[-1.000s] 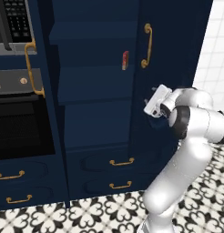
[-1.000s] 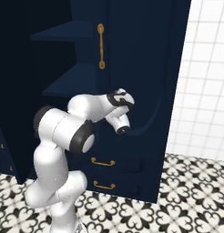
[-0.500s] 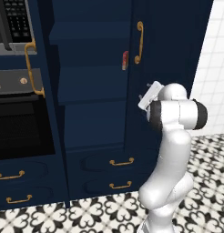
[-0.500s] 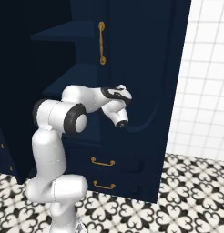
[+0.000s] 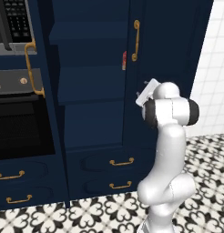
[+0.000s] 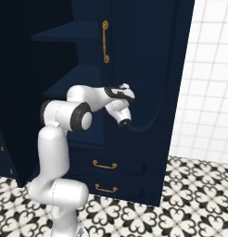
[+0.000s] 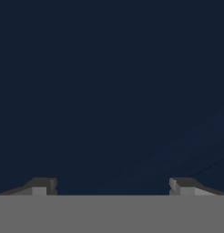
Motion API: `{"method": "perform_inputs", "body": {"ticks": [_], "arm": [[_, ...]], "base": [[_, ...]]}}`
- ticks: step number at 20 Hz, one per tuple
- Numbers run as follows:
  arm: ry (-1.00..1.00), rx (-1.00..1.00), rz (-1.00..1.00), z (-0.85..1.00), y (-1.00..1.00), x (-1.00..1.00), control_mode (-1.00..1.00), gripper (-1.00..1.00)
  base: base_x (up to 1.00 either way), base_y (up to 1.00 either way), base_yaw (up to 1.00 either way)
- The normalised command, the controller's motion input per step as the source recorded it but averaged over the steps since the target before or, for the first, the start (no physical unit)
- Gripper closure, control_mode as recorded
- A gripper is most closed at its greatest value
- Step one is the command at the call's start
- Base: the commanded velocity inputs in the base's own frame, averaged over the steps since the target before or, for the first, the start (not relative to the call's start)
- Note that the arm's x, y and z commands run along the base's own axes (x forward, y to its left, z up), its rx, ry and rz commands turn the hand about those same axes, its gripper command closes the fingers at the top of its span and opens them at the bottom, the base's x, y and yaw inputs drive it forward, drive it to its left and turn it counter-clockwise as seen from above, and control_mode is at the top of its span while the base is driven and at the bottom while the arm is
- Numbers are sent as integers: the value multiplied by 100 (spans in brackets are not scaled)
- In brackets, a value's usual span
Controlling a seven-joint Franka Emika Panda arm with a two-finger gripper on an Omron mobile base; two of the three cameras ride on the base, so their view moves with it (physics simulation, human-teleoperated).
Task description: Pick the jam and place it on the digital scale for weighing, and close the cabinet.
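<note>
We find the gripper point(image 7: 113, 185) spread wide, its fingertips point(image 7: 42, 185) far apart, nothing held between them, facing the navy door panel close up. Left to right: oven point(image 5: 18, 118), open cabinet point(image 5: 93, 91) shelves, red packet point(image 5: 124, 60), brass handle point(image 5: 136, 40), the door.

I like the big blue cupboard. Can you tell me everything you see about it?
The cabinet is tall and navy blue, with a smooth painted look. Its right door bears a vertical brass handle. The middle stands open, showing dark shelves, and a small red thing peeks out beside the door's edge. Two drawers with brass pulls sit below. It stands on the patterned floor, next to a white tiled wall. The claw, open, faces the door close up.
</note>
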Motion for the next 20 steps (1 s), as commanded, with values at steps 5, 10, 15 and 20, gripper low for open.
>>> {"method": "perform_inputs", "body": {"ticks": [5,10,15,20], "arm": [[0,0,-2,0,0,60,-100,-100],[-1,0,-3,0,0,67,-100,-100],[0,0,-3,0,0,88,-100,-100],[-13,4,-1,5,-7,-68,-100,-100]], "base": [[0,0,0],[0,0,0],[0,0,0],[0,0,0]]}}
